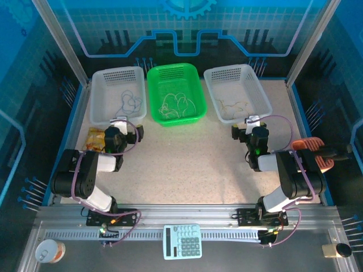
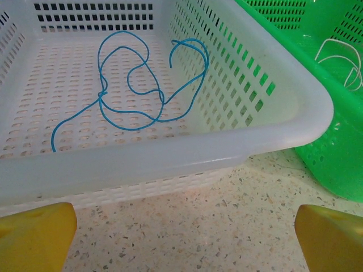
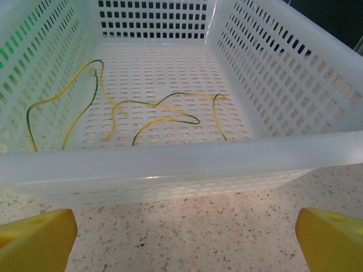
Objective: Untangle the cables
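Hovering, left gripper (image 1: pixel 120 123) and right gripper (image 1: pixel 253 122) both gape empty; blue cable (image 2: pixel 102 95) and yellow cables (image 3: pixel 170 119) look sorted. Next, I'd guess: the whitish tangle (image 1: pixel 176 105) in the green basket (image 1: pixel 196 85).

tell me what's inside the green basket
A loose heap of whitish cables lies on the floor of the green basket. Where the loops cross, the strands underneath are covered, so their number cannot be told.

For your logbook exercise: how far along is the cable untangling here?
Looks partly done: a blue cable lies alone in the left basket, yellow cables in the right basket. In hand: nothing; left pincer and right pincer are open. Left: the whitish cables bunched in the green basket.
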Robot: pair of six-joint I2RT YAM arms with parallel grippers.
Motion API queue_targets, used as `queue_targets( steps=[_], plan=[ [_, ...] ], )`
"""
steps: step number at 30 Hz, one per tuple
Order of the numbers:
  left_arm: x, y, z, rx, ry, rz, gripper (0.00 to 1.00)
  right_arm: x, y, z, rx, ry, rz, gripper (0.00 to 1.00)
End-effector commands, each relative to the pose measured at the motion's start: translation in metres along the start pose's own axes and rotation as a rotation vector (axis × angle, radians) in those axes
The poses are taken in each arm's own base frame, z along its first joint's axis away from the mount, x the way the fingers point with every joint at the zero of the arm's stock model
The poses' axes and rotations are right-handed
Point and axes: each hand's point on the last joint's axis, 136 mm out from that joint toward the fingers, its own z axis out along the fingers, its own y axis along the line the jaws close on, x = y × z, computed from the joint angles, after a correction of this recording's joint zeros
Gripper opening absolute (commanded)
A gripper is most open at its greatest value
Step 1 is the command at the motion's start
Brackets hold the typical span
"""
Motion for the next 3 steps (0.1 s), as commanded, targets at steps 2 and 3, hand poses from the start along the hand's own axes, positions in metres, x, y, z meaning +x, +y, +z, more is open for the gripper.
queue_targets(
  steps=[2,3],
  plan=[
    [-0.0062,0.0027,0.0024,0.003,-0.011,-0.005,1.00,-0.0060,-0.0006,0.0000,-0.016,-0.014,0.019,1.00],
    [-0.0061,0.0029,0.0024,0.002,-0.010,-0.005,0.99,-0.0056,-0.0006,-0.0004,-0.016,-0.015,0.018,1.00]
  ],
)
